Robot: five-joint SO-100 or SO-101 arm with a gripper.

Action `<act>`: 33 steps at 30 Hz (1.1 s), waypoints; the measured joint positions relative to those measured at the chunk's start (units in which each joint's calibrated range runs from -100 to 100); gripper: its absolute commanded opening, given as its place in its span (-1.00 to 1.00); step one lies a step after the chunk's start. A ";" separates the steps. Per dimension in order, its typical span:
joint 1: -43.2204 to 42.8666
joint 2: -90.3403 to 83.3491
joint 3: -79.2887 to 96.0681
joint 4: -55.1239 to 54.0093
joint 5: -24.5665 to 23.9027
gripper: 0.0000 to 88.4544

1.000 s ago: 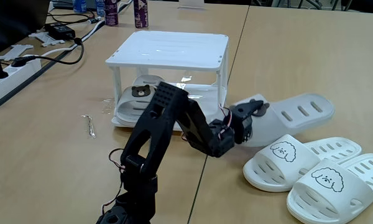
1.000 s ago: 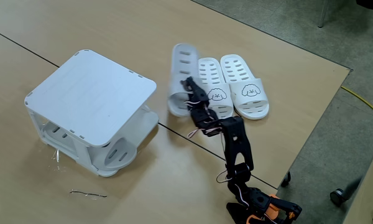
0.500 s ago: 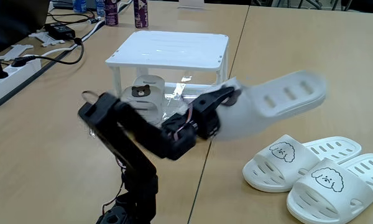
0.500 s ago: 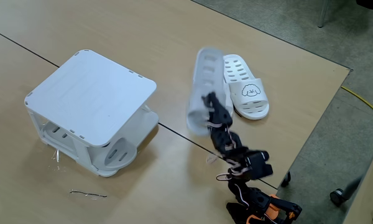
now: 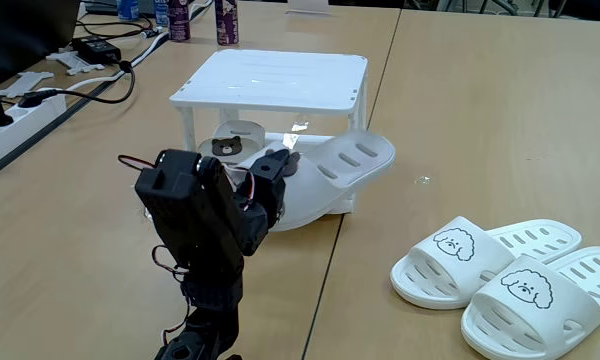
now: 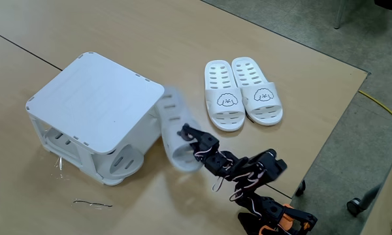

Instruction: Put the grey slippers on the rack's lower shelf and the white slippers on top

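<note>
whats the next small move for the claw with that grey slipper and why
Probably ease the grey slipper further in onto the lower shelf before letting go. The claw grips it at one end, and it sits right at the rack opening, tilted, with much of it outside the posts. The other grey slipper already lies on that shelf.

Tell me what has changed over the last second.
The gripper, shut on the second grey slipper, lifted it from beside the white slippers and swung it across to the rack, where its heel end now sits by the lower shelf's open side. The white slippers, the rack and the grey slipper already inside stayed put.
</note>
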 measured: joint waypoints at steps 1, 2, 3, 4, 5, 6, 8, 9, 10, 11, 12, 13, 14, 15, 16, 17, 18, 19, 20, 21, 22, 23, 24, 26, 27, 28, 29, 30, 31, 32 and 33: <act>-0.22 1.73 0.00 0.00 0.00 -0.98; -0.37 3.05 0.00 0.00 0.00 -0.98; -0.52 3.88 0.00 0.00 0.00 -0.98; -0.90 4.62 0.00 0.00 0.00 -0.98; -1.57 5.11 0.00 -0.69 0.00 -0.98; -2.77 5.94 0.00 -1.72 0.00 -0.98; -5.02 7.09 0.00 -3.52 0.00 -0.98; -6.14 7.26 0.09 -4.21 0.00 -0.98; -7.27 7.26 0.09 -4.38 0.00 -0.98; -8.31 7.26 0.09 -4.38 0.00 -0.98; -9.44 7.26 0.09 -4.64 0.00 -0.98; -11.46 7.26 0.09 -5.24 0.00 -0.98; -13.56 7.26 0.09 -5.67 0.00 -0.98; -14.23 7.26 0.09 -5.67 0.00 -0.98; -14.38 7.26 0.09 -5.67 0.00 -0.98; -14.23 7.26 0.09 -5.67 0.00 -0.98; -14.31 7.26 0.09 -5.67 0.00 -0.98; -14.31 7.34 0.09 -5.67 0.00 -0.98; -13.63 7.34 -0.09 -5.67 0.00 -0.98; -13.26 7.84 -0.54 -5.67 0.00 -0.98; -12.51 9.32 -1.89 -5.67 0.00 -0.98; -12.43 10.64 -3.32 -5.67 0.00 -0.98; -12.13 13.03 -5.75 -5.67 0.00 -0.98; -10.56 18.97 -12.49 -5.67 0.00 -0.98; -9.51 22.02 -15.99 -5.67 0.00 -0.98; -8.76 24.82 -19.41 -5.67 0.00 -0.98; -8.46 27.55 -22.82 -5.67 0.00 -0.98; -8.16 31.26 -27.85 -5.67 0.00 -0.98; -8.24 33.40 -30.82 -5.67 0.00 -0.98; -8.31 35.96 -34.14 -5.67 0.00 -0.98; -8.39 38.76 -38.10 -5.06 0.00 -0.98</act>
